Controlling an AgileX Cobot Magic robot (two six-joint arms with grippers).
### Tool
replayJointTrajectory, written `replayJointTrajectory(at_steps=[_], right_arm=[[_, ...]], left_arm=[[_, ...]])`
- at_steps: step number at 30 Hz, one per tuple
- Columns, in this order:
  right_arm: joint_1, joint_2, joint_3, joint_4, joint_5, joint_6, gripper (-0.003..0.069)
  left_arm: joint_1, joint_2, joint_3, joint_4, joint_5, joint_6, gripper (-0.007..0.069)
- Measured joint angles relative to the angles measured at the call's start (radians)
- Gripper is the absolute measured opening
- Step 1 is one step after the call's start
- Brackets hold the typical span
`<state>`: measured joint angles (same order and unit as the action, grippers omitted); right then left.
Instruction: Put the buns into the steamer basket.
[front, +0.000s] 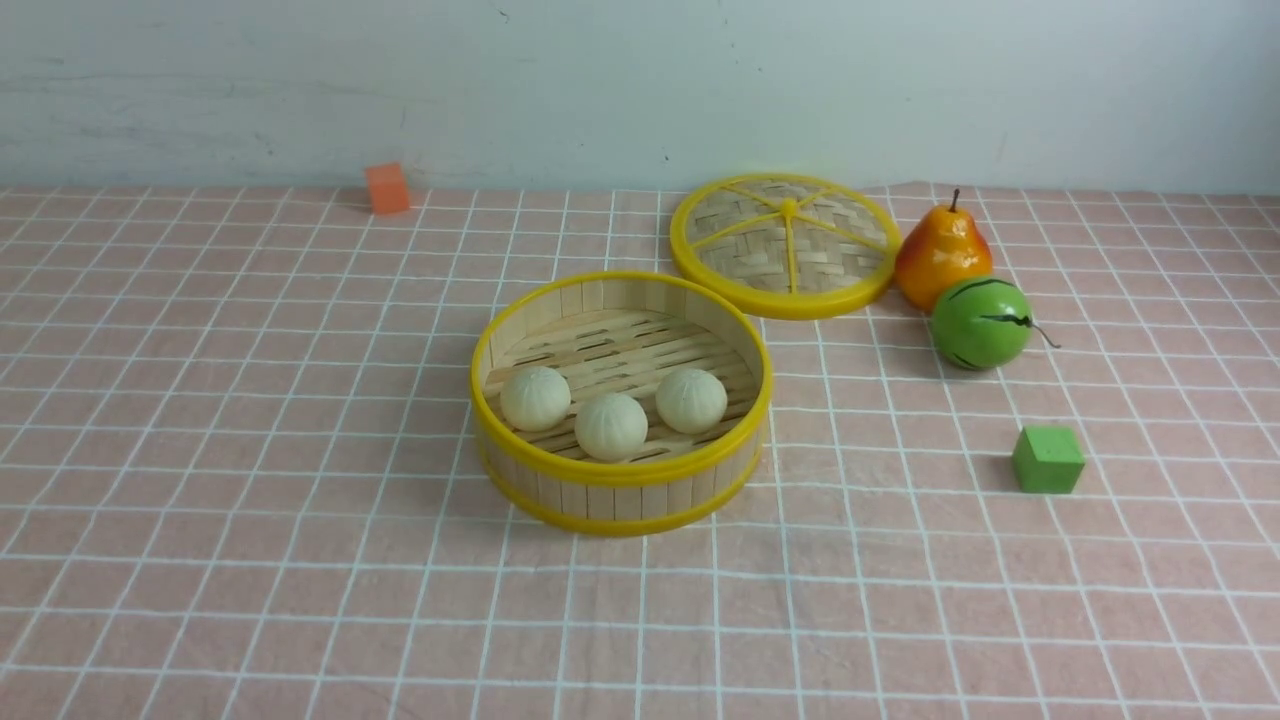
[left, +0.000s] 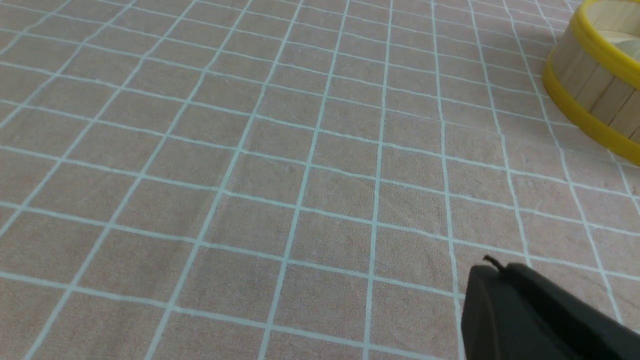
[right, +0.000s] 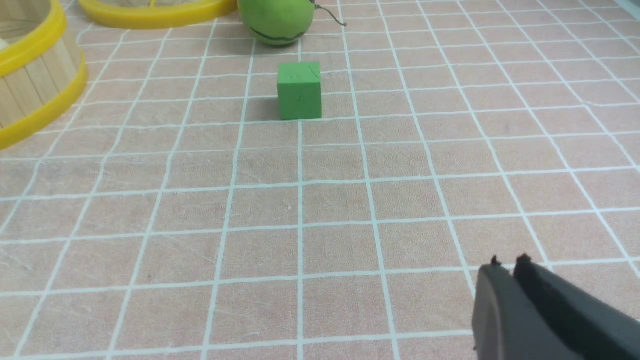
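Buns (front: 611, 425): three cream-white balls, all lying on the slatted floor inside the steamer basket (front: 620, 472); the middle one sits nearest the front wall, the other two flank it; whether they touch is unclear.
Basket position: centre of the checked cloth (front: 250, 520), upright, uncovered.
Woven lid (front: 786, 245): flat on the cloth behind and to the right of the basket, apart from it.
Bystanders: pear (front: 942, 255) touching or just beside the lid's right edge; green striped ball (front: 981, 323) just in front of the pear; green cube (front: 1047, 459) nearer the robot, well apart from the basket; orange cube (front: 387, 187) far back left.
Left gripper (left: 492, 272): fingers pressed together, nothing between them, low over bare cloth, basket wall off to one side.
Right gripper (right: 510, 265): fingers almost together with a thin slit showing, holding nothing, over bare cloth short of the green cube.
Arms: neither appears in the front view.
Step in hand: loading looks finished; no bun is left on the cloth.
Next move: likely nothing beyond keeping both arms clear of the basket; no lid fitting is asked for.
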<state>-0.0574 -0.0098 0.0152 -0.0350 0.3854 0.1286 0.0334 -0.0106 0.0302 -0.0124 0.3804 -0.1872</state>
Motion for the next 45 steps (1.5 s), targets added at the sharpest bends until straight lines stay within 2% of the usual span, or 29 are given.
replayJointTrajectory(at_steps=[45], right_arm=[[0.0,0.0,0.0,0.001,0.0,0.0,0.0071]], left_arm=[[0.0,0.0,0.0,-0.003,0.0,0.002,-0.0006]])
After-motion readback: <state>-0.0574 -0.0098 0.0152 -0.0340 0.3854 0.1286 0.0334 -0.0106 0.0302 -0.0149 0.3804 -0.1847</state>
